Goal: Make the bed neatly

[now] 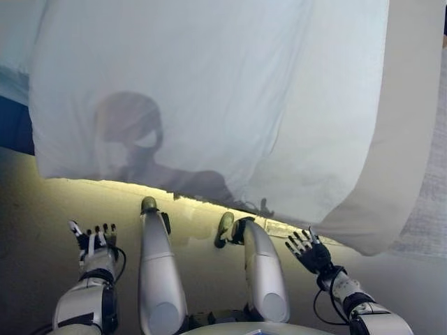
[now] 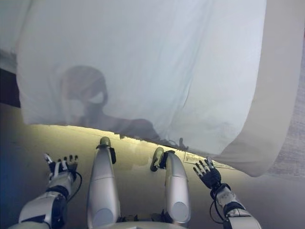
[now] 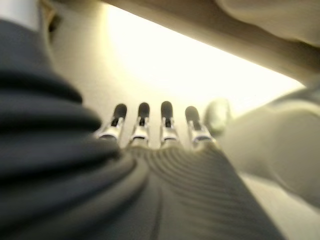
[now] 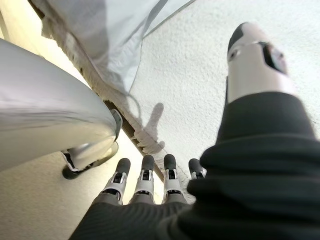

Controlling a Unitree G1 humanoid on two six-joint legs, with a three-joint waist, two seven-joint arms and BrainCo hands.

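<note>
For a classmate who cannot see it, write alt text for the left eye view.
A white sheet covers the bed, its near edge draped toward the robot. Below that edge, the left hand and the right hand are both held over the floor with fingers spread, touching nothing.

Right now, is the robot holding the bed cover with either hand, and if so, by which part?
Nothing is held. The left hand and the right hand are both open and apart from the white sheet.
</note>
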